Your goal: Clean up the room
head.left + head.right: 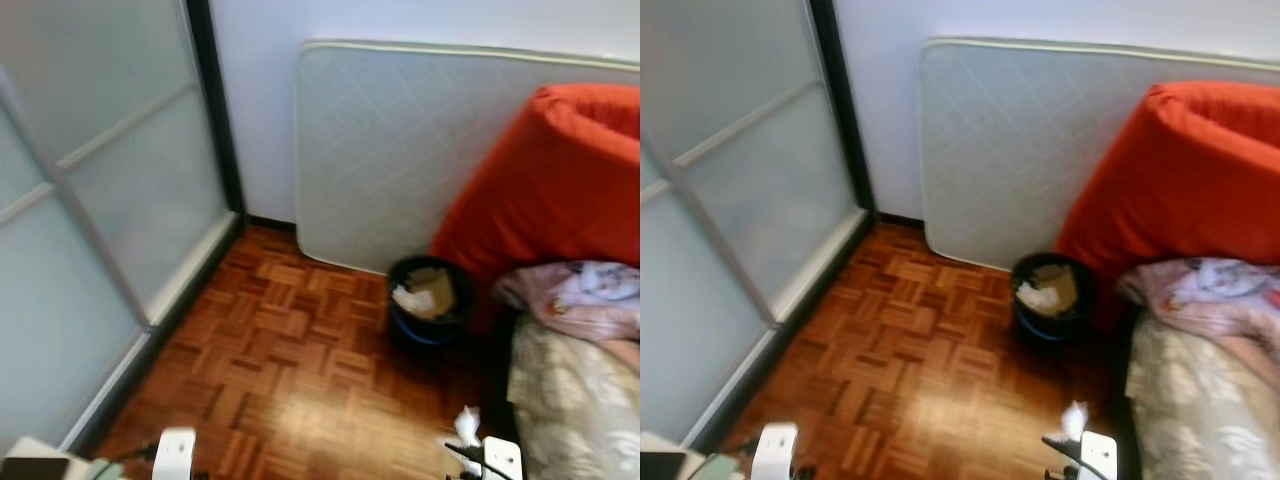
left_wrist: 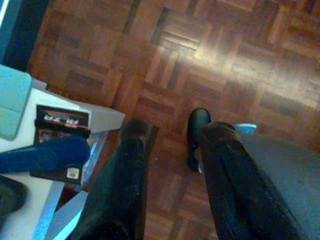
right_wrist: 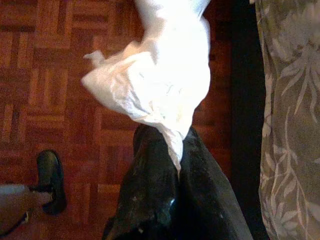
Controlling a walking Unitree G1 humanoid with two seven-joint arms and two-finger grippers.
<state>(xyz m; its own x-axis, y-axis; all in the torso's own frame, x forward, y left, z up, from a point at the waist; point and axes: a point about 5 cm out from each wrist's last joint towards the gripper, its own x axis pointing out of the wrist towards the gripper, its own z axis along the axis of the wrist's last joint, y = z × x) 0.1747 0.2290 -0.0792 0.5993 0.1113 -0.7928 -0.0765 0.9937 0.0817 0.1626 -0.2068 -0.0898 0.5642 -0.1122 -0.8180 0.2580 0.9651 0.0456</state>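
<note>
A crumpled white tissue (image 3: pixel 160 80) hangs from my right gripper (image 3: pixel 172 145), whose black fingers are shut on its lower end. In the eye views the same tissue (image 1: pixel 467 425) shows above my right wrist, low on the right beside the bed. A black waste bin (image 1: pixel 430 300) with paper and cardboard inside stands on the parquet floor against the leaning mattress, well ahead of the gripper. My left gripper (image 2: pixel 172 137) is open with nothing between its fingers, hanging over the floor at my left side.
A white quilted mattress (image 1: pixel 400 150) leans on the wall. An orange cushion (image 1: pixel 560 180) and a bed with rumpled bedding (image 1: pixel 580 390) fill the right. Frosted sliding doors (image 1: pixel 90 200) line the left. A white table with a box (image 2: pixel 62 142) is near my left wrist.
</note>
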